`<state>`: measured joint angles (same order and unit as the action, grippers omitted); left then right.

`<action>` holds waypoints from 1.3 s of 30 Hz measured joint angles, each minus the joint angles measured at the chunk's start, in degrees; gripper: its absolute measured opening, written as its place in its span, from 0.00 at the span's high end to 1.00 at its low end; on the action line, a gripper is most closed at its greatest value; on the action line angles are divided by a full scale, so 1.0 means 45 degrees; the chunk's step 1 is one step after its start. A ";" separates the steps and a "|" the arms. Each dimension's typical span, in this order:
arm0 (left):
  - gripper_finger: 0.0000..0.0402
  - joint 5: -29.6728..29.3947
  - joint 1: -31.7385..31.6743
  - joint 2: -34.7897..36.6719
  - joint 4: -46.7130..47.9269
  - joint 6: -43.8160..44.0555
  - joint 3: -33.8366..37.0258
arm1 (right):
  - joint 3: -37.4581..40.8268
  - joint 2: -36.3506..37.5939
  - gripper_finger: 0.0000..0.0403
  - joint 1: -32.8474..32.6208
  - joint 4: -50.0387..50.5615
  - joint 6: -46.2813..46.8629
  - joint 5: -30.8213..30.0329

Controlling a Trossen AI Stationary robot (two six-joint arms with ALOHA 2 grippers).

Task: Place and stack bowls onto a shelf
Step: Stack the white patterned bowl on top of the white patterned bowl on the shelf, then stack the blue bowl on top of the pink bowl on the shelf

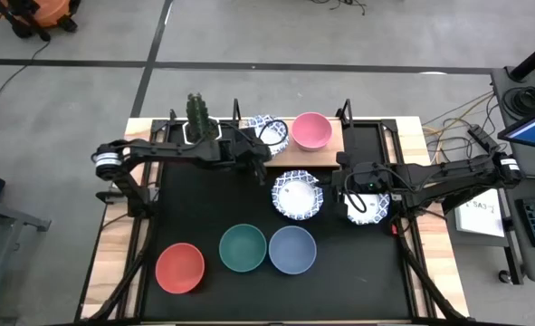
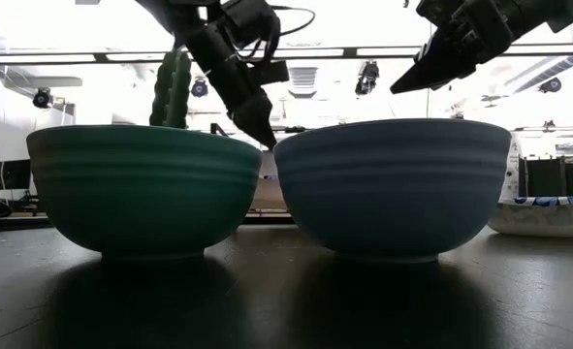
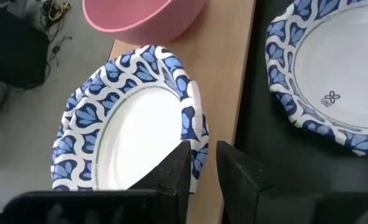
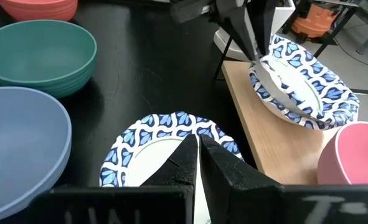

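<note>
A white bowl with a blue patterned rim (image 3: 127, 124) sits at the left end of the wooden shelf (image 1: 305, 159), tilted, seemingly on a second like bowl (image 4: 324, 102). My left gripper (image 3: 202, 165) is slightly open around its rim. A pink bowl (image 1: 310, 131) stands on the shelf's right part. My right gripper (image 4: 198, 152) is shut and empty, above the mat just over another patterned bowl (image 1: 296, 195). A further patterned bowl (image 1: 368, 208) lies under my right arm. Red (image 1: 179, 268), green (image 1: 243, 248) and blue (image 1: 291, 249) bowls stand in a row near the front. My left gripper straddles the patterned bowl's rim (image 3: 196, 140) on the side facing the mat, one finger (image 3: 171, 171) inside the bowl and one (image 3: 236, 171) outside. The fingers slant down from the table's left and near side. The bowl sits tilted, its far part resting on the shelf stack.
A cactus in a white pot (image 1: 199, 127) stands just left of the shelf, beside my left arm. Thin black shelf posts (image 1: 346, 110) rise at the corners. The green and blue bowls fill the low view's foreground (image 2: 141, 184).
</note>
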<state>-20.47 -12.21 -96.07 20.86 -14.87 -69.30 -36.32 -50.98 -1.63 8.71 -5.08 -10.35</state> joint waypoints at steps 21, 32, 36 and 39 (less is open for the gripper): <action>0.86 -0.0044 -0.0491 -0.0463 -0.0452 0.0204 0.0223 | 0.0007 0.0000 0.98 0.0000 -0.0052 -0.0086 -0.0005; 0.86 -0.0004 0.0544 0.1154 0.1501 0.1229 -0.0763 | 0.0081 -0.0125 0.98 0.0000 -0.0119 0.1659 -0.0002; 0.86 0.0004 0.1510 0.2509 0.1543 0.1248 -0.0262 | 0.0133 -0.0479 0.98 -0.0058 -0.0084 0.3464 -0.0024; 0.86 0.0090 0.2343 0.3476 0.1626 0.1475 0.0327 | 0.0131 -0.0644 0.98 -0.0058 -0.0029 0.5025 0.0159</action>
<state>-20.06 -1.66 -80.42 28.18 -8.23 -67.83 -35.74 -53.88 -1.89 8.58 17.53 -9.64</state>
